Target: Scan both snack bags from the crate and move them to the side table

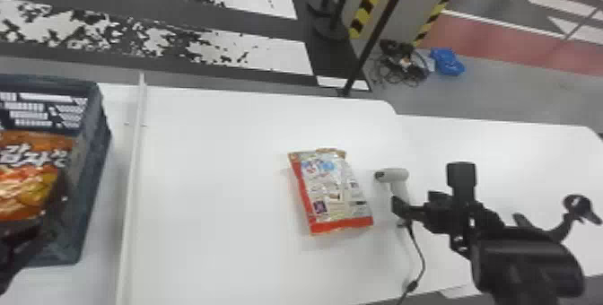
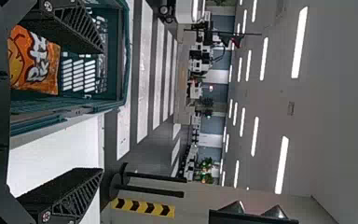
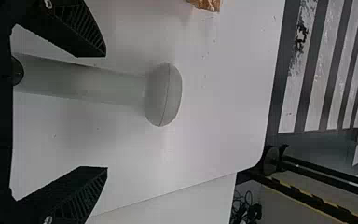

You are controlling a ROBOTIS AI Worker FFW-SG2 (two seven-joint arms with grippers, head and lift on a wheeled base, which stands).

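Red and silver wrapping marks one snack bag (image 1: 332, 194) lying flat on the white tabletop (image 1: 215, 183), nearer its right edge than the raised strip (image 1: 133, 169) at its left, while a second, orange snack bag (image 1: 27, 187) sits inside the dark crate (image 1: 96, 147) beyond that strip. My left tool (image 2: 103, 109) is at the crate, fingers well apart, gripping nothing. My right tool (image 3: 106, 111) is moving by the tabletop's right edge, its fingers wide open on either side of the handle of the gray scanner (image 1: 395, 175), which is just beside the loose bag and not clamped. By my reading, the job is about halfway at most: one bag is out of the crate, though I cannot tell whether it has been scanned or whether this surface counts as the side table. Left to do are the orange bag's lift, scan and move, and possibly the first bag's scan.
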